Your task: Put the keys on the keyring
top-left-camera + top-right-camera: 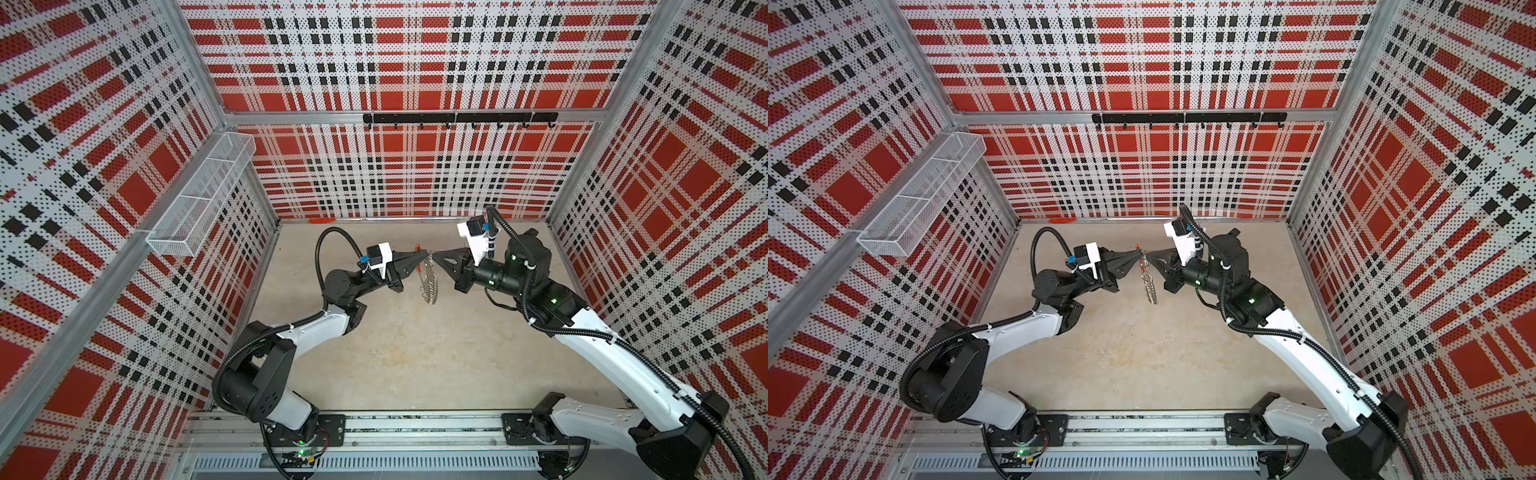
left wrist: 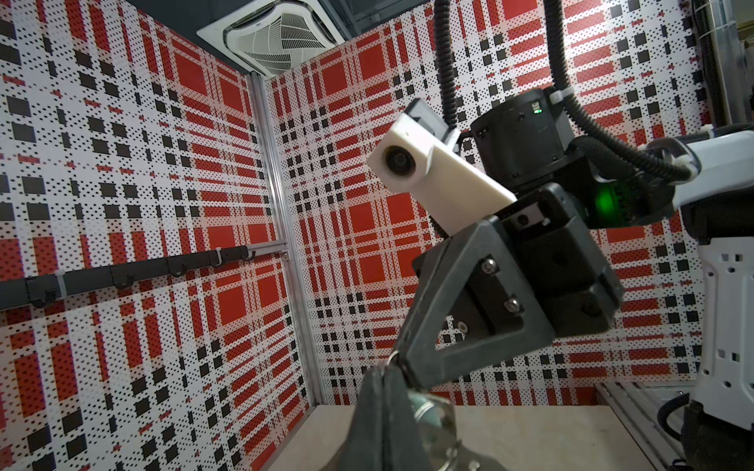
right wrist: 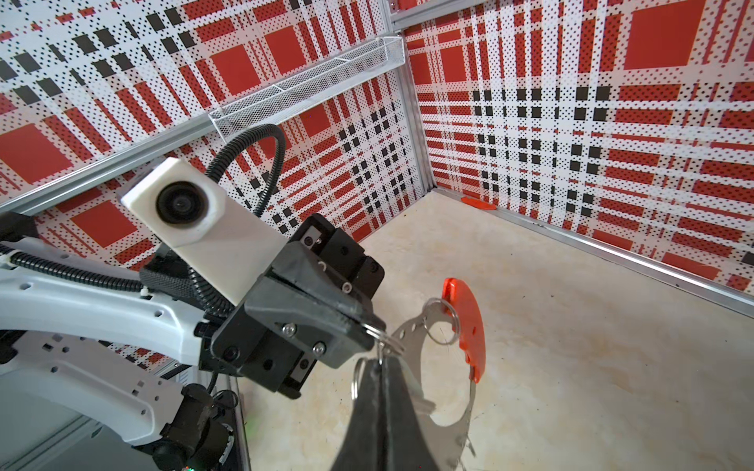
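Your left fingers (image 1: 410, 265) grip the keyring's (image 1: 430, 286) top loop; right fingers (image 1: 448, 255), closed tight, meet them tip-to-tip, hoop hanging below.

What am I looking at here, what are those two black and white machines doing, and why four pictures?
These are two robot arms, the left arm and right arm, mounted at the front of a table inside patterned walls. Two pictures look down from overhead; the other two come from a camera on each wrist. Both arms' jaws are pinched shut at the top of a keyring, a metal hoop with a red part, so it hangs above the table. On the table itself I see only an orange strip by the back wall. I cannot make out the keys.
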`<move>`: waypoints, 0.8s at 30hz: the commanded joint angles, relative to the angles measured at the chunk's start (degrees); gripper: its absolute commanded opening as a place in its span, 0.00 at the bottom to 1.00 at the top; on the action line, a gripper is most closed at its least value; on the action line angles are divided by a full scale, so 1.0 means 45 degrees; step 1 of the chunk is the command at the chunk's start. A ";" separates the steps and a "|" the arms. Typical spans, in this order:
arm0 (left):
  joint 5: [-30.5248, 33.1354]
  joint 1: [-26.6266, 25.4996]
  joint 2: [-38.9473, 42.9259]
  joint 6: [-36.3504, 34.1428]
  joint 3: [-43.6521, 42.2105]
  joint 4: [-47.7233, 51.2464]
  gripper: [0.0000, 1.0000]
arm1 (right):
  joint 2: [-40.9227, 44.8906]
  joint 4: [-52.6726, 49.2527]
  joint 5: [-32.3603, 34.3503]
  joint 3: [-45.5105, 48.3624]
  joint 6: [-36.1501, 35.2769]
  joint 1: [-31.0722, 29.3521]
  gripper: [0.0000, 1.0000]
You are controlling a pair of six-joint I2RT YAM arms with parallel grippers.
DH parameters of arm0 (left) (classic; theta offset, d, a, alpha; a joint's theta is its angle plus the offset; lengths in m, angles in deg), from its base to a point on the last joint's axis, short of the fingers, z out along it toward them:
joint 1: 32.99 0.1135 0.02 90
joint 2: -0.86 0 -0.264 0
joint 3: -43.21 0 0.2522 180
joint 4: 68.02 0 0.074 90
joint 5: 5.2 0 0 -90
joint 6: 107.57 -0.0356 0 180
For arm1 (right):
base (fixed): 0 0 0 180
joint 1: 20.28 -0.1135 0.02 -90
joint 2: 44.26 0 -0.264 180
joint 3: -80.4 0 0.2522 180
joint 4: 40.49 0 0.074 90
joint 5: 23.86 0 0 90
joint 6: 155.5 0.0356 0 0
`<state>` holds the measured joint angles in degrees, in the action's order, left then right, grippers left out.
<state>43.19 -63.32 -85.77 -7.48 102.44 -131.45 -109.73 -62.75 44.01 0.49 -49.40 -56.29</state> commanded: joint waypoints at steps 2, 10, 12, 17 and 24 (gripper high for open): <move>0.0115 0.0052 0.0032 0.0007 0.0336 -0.0113 0.00 | 0.0466 0.0159 0.0587 -0.0183 -0.0370 -0.0084 0.00; 0.0028 -0.0009 -0.0104 0.0063 0.0434 -0.0113 0.00 | 0.0043 -0.0132 0.0128 -0.0492 -0.0528 -0.0180 0.00; 0.0027 -0.0021 -0.0104 0.0063 0.0448 -0.0113 0.00 | -0.0061 -0.0225 0.0094 -0.0641 -0.0588 -0.0201 0.00; 0.0026 -0.0019 -0.0104 0.0044 0.0444 -0.0113 0.00 | -0.0158 -0.0223 0.0063 -0.0765 -0.0648 -0.0295 0.00; -0.0032 -0.0019 -0.0085 0.0014 0.0485 -0.0108 0.00 | -0.0459 -0.0424 0.0294 -0.0954 -0.0648 -0.0339 0.00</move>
<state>43.26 -63.29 -86.21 -7.44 102.44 -130.51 -111.06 -64.17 44.97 -1.91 -51.17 -57.29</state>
